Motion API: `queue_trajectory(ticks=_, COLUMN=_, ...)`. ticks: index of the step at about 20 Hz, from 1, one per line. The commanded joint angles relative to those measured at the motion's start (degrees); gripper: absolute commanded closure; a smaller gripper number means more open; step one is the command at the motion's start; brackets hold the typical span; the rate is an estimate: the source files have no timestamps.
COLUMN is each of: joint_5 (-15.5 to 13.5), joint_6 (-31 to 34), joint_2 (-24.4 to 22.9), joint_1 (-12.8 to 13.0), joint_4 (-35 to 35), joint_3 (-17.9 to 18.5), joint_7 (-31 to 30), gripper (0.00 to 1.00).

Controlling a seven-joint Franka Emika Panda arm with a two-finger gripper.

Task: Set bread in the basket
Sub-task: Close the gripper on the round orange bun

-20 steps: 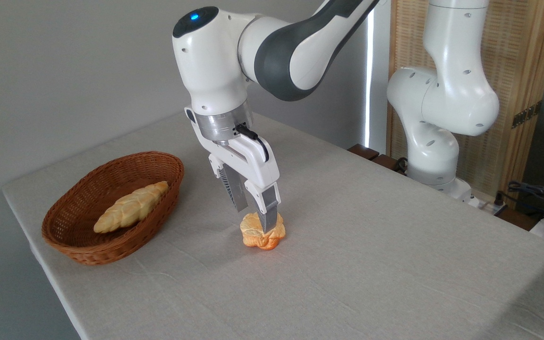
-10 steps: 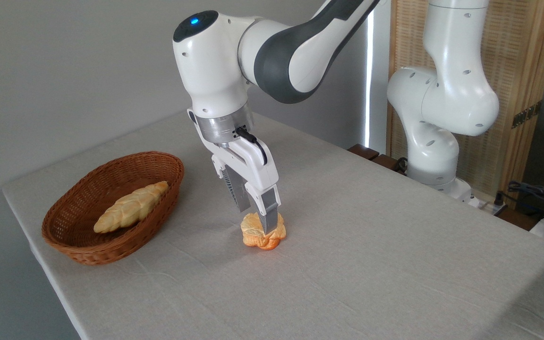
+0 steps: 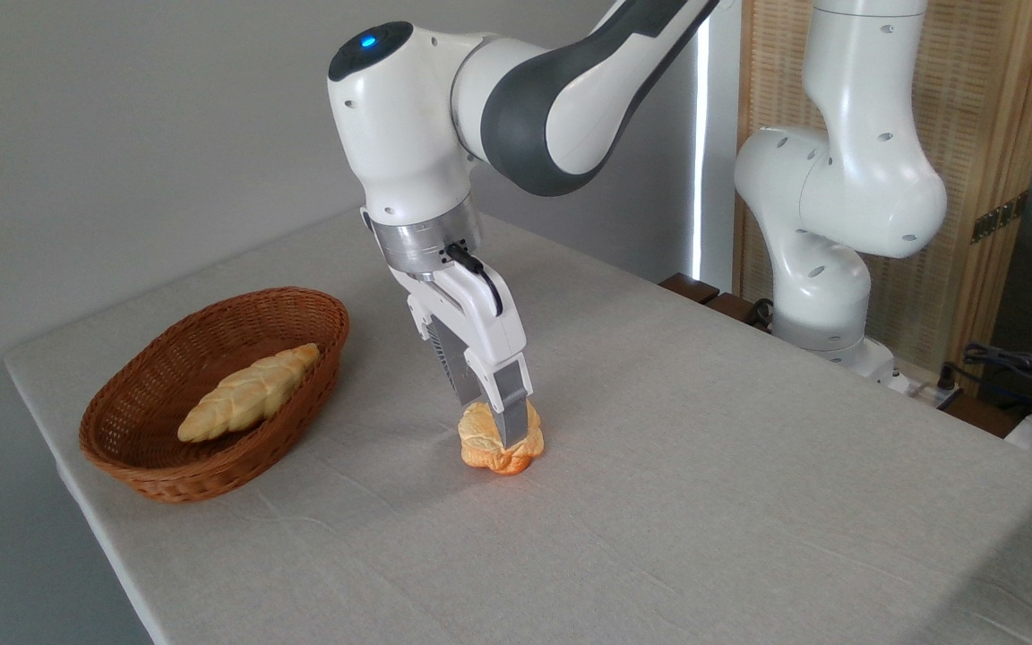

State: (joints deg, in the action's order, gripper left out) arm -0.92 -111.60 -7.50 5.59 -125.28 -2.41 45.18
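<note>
Gripper: fingers straddle the bun, fully open; not gripping it.
Bread: small round bun on the table, centre of the cloth, underside touching the surface.
Basket: wicker, well apart to the left of the bun.
Basket contents: one long braided loaf, lying diagonally.
</note>
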Motion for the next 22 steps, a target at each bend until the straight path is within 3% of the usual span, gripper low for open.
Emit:
queue_trajectory(ticks=1, joint_5=0.7, joint_6=-0.4, joint_2=-0.2, joint_1=0.3, joint_4=-0.4, joint_3=0.4, joint_7=3.0, gripper=0.0)
queue_trajectory(ticks=5, joint_5=2.0, joint_6=0.2, joint_2=-0.6, joint_1=0.3, joint_4=-0.2, joint_3=0.4, joint_7=3.9, gripper=0.0)
queue_trajectory(ticks=22, joint_5=1.9, joint_6=0.9, joint_2=1.0, joint_1=0.6, joint_4=-0.1, joint_3=0.2, joint_7=3.9, gripper=0.0)
